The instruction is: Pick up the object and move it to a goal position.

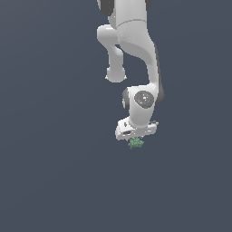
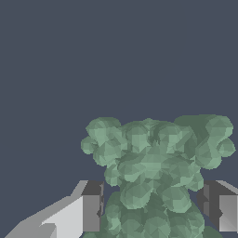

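The hand [image 1: 136, 138] pointed downward at the end of the white Panda arm [image 1: 136, 54], and the green bumpy clump [image 1: 135, 143] sat right under it, poking out just below the hand's white body. In the wrist view, the two fingers [image 2: 90, 207] stood on either side of the clump [image 2: 153, 172], with its lower part filling the space between them. The dark pad of one finger lay against the clump's edge; the other finger seemed to sit just beside it, and I could not tell whether it truly touched. So whether the hand was clenched on the clump or merely straddling it could not be told. The clump's wider, beaded part spread beyond the fingertips. Around it lay only the plain dark blue-grey surface [image 1: 54, 172].
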